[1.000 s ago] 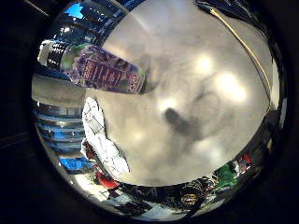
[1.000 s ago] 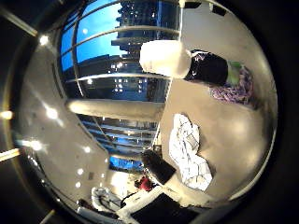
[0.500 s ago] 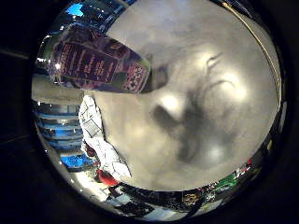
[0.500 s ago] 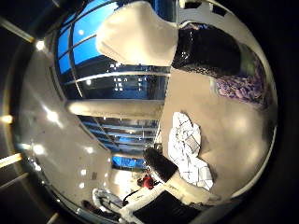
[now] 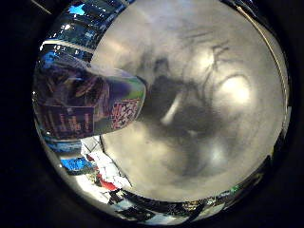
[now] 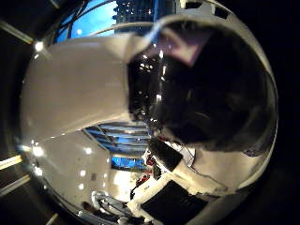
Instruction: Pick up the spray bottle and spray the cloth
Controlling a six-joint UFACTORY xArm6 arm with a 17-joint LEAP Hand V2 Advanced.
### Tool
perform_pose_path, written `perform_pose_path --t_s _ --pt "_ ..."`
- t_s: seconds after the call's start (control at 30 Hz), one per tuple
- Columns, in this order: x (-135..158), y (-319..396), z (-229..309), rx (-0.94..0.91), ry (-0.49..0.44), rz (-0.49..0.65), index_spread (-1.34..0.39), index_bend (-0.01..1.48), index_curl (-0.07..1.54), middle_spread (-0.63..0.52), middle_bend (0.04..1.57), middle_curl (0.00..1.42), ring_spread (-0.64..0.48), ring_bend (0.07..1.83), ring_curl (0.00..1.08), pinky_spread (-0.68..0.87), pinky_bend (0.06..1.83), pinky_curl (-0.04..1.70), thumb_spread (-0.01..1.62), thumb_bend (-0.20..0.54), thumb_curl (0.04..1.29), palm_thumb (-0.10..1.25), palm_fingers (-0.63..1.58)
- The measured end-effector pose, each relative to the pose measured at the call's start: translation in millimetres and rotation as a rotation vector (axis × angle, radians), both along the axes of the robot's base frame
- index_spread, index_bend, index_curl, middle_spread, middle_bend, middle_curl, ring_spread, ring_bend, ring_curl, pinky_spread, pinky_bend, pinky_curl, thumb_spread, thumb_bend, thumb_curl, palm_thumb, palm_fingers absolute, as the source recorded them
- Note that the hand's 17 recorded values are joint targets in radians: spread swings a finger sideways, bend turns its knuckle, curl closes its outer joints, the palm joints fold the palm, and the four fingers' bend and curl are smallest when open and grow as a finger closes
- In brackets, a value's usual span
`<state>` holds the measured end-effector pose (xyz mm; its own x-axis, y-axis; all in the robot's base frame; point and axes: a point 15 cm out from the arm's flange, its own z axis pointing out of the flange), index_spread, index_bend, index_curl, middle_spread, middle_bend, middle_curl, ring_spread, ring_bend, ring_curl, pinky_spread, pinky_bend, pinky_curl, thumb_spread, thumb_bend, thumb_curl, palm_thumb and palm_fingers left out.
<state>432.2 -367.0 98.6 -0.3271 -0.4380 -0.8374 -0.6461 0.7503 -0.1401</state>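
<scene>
The spray bottle stands on the grey table (image 5: 218, 123), very close to the palm. The right little finger side palm view shows its body with a purple printed label (image 5: 85, 100). The right thumb side palm view is mostly filled by its white spray head (image 6: 80, 94) and black collar (image 6: 202, 89). The white crumpled cloth (image 5: 106, 160) lies on the table beside the bottle's base, and a strip of it shows past the collar in the thumb side view (image 6: 197, 178).
A dark shadow (image 5: 185, 104) falls on the table beside the bottle. Large windows (image 6: 94, 19) and ceiling lights (image 6: 37, 150) surround the table. Small coloured objects (image 5: 106, 182) lie past the cloth near the table's edge.
The palm has moved in on the bottle: it has grown from a small shape to fill much of both views. The cloth lies where it did.
</scene>
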Motion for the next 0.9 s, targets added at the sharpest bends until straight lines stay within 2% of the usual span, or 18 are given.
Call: perform_pose_path --t_s 0.17,0.33,0.4,0.43,0.5,0.53,0.67,0.8,0.9 --pt "11.0 16.2 -2.5 0.022 0.01 0.026 -0.17 0.15 0.25 0.02 0.33 0.38 0.08 0.53 0.29 0.35 0.48 0.29 1.04 -0.024 0.29 0.54 0.27" --pt "22.0 30.2 -2.6 0.024 0.013 0.055 -0.21 0.18 0.28 -0.02 0.41 0.4 0.01 0.65 0.31 0.24 0.49 0.27 1.04 -0.023 0.3 0.56 0.49" --pt "25.3 34.1 -2.1 0.025 0.012 0.063 -0.24 0.18 0.29 -0.06 0.49 0.44 -0.04 0.77 0.34 0.14 0.53 0.26 1.03 -0.02 0.3 0.58 0.69" --pt "26.6 35.3 -0.9 0.024 0.01 0.066 -0.27 0.18 0.28 -0.07 0.54 0.45 -0.06 0.84 0.35 0.07 0.6 0.27 1.03 -0.017 0.3 0.59 0.91" --pt "27.6 37.0 0.0 0.024 0.009 0.07 -0.3 0.2 0.31 -0.1 0.6 0.49 -0.1 0.88 0.38 -0.08 0.7 0.3 1.02 -0.018 0.31 0.61 1.05" --pt "28.2 36.6 1.1 0.023 0.007 0.069 -0.32 0.26 0.34 -0.11 0.63 0.51 -0.12 0.91 0.4 -0.14 0.75 0.32 1.02 -0.016 0.31 0.62 1.2" --pt "31.1 37.8 7.7 0.043 -0.015 0.061 -0.36 0.5 0.49 -0.12 0.86 0.6 -0.15 1.03 0.47 -0.32 0.92 0.41 1.02 -0.017 0.32 0.68 1.31" --pt "34.1 37.7 20.0 0.067 -0.05 0.067 -0.32 0.8 0.65 -0.1 1.07 0.65 -0.16 1.16 0.52 -0.31 1.1 0.52 1.01 -0.015 0.33 0.75 1.32" --pt "34.8 36.3 33.5 0.078 -0.08 0.084 -0.29 0.96 0.71 -0.09 1.18 0.68 -0.17 1.24 0.56 -0.27 1.19 0.59 1.01 -0.011 0.34 0.8 1.27"
